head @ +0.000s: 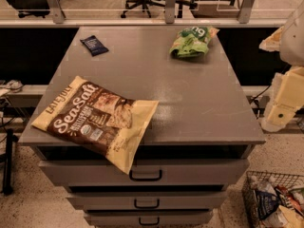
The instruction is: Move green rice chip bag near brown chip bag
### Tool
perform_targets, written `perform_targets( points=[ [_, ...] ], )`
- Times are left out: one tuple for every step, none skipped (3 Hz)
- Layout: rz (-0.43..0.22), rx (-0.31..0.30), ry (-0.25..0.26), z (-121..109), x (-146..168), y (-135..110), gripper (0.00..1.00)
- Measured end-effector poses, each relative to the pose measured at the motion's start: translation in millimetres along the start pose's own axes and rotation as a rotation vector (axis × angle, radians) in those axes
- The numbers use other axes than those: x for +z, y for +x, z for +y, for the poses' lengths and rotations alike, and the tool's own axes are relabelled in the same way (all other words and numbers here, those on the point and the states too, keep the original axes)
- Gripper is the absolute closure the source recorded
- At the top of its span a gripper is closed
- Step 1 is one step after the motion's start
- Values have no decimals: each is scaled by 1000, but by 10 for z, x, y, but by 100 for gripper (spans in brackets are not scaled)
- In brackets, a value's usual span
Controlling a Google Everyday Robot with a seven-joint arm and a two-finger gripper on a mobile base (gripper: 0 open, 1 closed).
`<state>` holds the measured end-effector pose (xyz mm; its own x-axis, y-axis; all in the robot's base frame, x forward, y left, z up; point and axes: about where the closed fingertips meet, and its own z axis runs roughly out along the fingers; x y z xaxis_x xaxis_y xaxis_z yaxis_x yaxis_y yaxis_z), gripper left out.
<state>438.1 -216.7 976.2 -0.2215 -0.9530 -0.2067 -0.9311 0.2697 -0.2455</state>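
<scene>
The green rice chip bag (192, 41) lies crumpled at the far right corner of the grey cabinet top (190, 103). The brown chip bag (97, 119), large, brown and cream with white "Sea Salt" lettering, lies flat at the front left, and its corner hangs over the front edge. The two bags are far apart. The cream-coloured fingers of my open gripper show at the right edge of the view, beside the cabinet and lower than the green bag. My gripper itself is in view at that edge.
A small dark blue packet (94, 45) lies at the far left of the top. The cabinet has drawers (145, 174) below. A wire basket (274, 199) of packets stands on the floor at the right. A rail and office chairs are behind.
</scene>
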Motion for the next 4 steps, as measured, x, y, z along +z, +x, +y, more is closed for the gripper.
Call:
perform_targets(
  points=[
    [0,0,0,-1,0,-1,0],
    [-41,32,25,-154,137,-52,0],
    [-128,54,91,-618,338,-201,0],
    [-207,94,183,-1257,559,-357,0]
  ],
)
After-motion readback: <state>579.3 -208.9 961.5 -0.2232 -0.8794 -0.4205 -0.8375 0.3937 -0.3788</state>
